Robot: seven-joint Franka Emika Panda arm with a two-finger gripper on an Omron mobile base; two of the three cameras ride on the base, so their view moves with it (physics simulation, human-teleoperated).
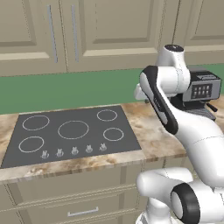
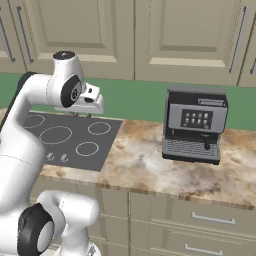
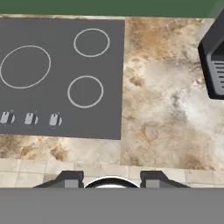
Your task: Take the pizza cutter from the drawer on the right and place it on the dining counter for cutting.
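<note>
Item: white robot arm with dark joints [image 1: 175,109], rising at the lower right of the left base view and the lower left of the right base view, its hand held above the surface. Fingers [image 3: 71,178]: two small dark tips at the bottom centre of the hand view, standing apart with nothing between them; gripper [image 3: 111,180] released. Marbled tan-brown stone surface [image 2: 145,162]: carries a black flat cooktop with white ring markings and a row of small knobs [image 1: 72,131] at left centre, and a boxy silver-and-black coffee machine [image 2: 194,124] at right centre of the right base view. Beige-tan closed drawer with a slim metal handle [image 2: 212,218]: lower right of the right base view, under the surface. Green wall strip [image 1: 65,89] and beige upper cabinets [image 2: 150,35] behind. Pizza cutter: location cannot be told.
</note>
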